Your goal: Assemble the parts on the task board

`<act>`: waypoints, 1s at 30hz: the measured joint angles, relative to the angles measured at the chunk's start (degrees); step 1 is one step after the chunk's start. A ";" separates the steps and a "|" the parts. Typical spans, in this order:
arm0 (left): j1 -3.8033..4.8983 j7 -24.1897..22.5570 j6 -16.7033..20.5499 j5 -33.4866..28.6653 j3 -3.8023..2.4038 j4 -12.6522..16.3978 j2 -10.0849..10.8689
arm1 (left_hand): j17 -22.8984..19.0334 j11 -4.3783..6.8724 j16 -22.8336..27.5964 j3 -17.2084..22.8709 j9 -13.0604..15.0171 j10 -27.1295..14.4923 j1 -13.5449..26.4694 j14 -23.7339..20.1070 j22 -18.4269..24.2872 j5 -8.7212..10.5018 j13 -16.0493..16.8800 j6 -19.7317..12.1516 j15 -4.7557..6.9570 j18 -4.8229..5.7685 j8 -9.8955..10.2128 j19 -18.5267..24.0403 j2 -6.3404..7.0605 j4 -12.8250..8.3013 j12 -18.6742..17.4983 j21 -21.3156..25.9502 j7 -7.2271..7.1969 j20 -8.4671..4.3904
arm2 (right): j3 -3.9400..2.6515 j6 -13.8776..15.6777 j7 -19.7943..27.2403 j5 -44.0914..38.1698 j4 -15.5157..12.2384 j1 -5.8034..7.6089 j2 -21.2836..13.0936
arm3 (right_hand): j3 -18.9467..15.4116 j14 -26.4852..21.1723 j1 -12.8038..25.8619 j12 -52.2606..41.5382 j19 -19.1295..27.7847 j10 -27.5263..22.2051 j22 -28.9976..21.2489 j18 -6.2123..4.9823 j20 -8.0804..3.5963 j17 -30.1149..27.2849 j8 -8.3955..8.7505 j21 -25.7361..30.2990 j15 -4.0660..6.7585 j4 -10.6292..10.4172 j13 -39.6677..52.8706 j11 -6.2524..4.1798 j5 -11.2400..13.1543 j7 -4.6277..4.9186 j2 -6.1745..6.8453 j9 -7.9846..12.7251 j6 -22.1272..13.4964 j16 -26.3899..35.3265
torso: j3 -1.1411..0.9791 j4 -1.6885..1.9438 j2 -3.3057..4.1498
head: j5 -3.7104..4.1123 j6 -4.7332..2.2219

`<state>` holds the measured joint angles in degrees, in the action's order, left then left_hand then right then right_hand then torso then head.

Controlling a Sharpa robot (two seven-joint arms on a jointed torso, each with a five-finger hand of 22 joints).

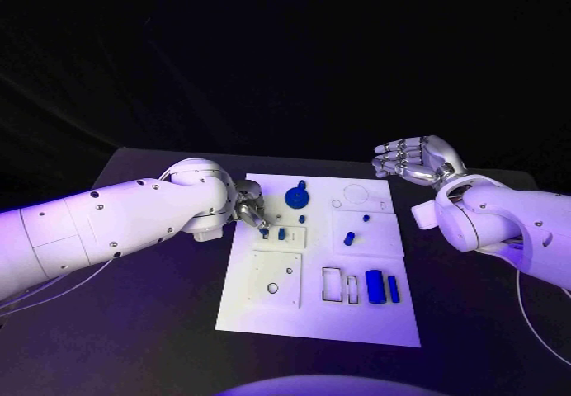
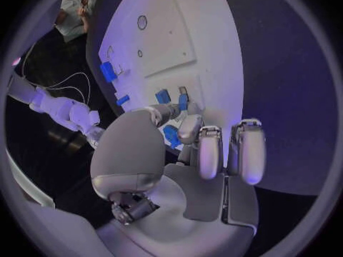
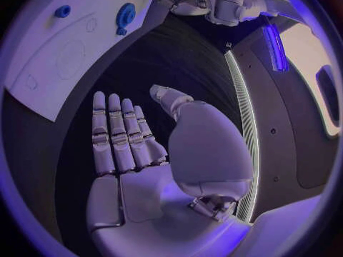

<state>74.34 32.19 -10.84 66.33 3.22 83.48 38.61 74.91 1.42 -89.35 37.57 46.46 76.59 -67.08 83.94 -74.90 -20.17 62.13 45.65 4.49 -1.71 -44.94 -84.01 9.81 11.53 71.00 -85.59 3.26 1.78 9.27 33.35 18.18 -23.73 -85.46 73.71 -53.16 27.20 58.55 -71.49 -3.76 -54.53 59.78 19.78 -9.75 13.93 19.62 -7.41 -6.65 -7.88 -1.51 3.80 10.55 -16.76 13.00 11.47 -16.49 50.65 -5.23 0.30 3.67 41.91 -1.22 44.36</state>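
- Closest to us in the head view lies the near edge of the task board (image 1: 321,330), a white plate in the middle of the black table (image 1: 143,346), which is the largest thing before us.
- Our left arm (image 1: 107,223) comes in over the board's left side, and our right arm (image 1: 512,219) hangs beyond its right edge.
- Our right hand (image 1: 417,158) is off the board, past its far right corner, fingers slightly bent and close together, holding nothing; the right wrist view shows the palm bare.
- Our left hand (image 1: 250,206) sits over the board's upper left part, fingers curled down toward two small blue parts (image 1: 274,234) standing in a recessed panel. We cannot tell whether the fingertips (image 2: 187,130) pinch one of them or merely touch.
- On the far side of the board rests a round blue disc (image 1: 296,196).
- Two long blue bars (image 1: 381,286) lie side by side on the near right of the board, beside two bare slot outlines.
- A short blue peg (image 1: 349,238) lies tilted near the board's middle, with a still smaller blue piece (image 1: 365,219) just beyond it.
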 measured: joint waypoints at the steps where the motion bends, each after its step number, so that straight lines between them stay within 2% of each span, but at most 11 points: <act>1: 0.00 -0.01 -0.01 0.05 0.01 0.01 -0.01 | 0.00 0.00 0.00 0.00 0.00 0.00 0.00 0.00 0.00 0.00 0.00 0.00 0.00 0.00 0.00 0.00 0.00 0.00 0.00 0.00 0.00 0.00 | 0.00 0.00 0.00 0.00 0.00 0.00 0.00 | 0.00 0.00 0.00 0.00 0.00 0.00 0.00 0.00 0.00 0.00 0.00 0.00 0.00 0.00 0.00 0.00 0.00 0.00 0.00 0.00 0.00 0.00 | 0.00 0.00 0.00 | -0.01 0.03; 30: -0.04 0.37 -1.05 0.18 0.17 0.39 -0.03 | 0.00 0.22 0.00 0.00 0.11 0.21 0.45 0.00 0.00 0.03 -0.02 0.28 0.00 0.00 -0.22 0.00 -0.45 0.00 0.00 0.00 -0.08 0.00 | 0.01 -0.09 0.05 0.09 0.06 -0.03 0.01 | 0.00 0.00 0.02 0.00 0.00 0.00 -0.22 0.00 0.00 -0.12 0.00 0.00 0.00 0.00 0.00 0.00 0.00 -0.14 -0.02 0.07 -0.14 0.23 | -0.02 0.01 -0.03 | -0.07 0.49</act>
<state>74.30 32.56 -11.89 66.51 3.40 83.87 38.58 74.91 1.64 -89.34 37.57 46.56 76.81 -66.64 83.94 -74.90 -20.14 62.11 45.93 4.49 -1.70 -45.16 -84.01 9.36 11.53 71.00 -85.59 3.18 1.78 9.29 33.26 18.23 -23.64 -85.40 73.68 -53.15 27.20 58.55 -71.47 -3.76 -54.53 59.78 19.56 -9.76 13.93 19.49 -7.41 -6.65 -7.89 -1.50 3.80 10.55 -16.76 12.87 11.45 -16.42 50.51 -5.00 0.28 3.68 41.89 -1.29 44.85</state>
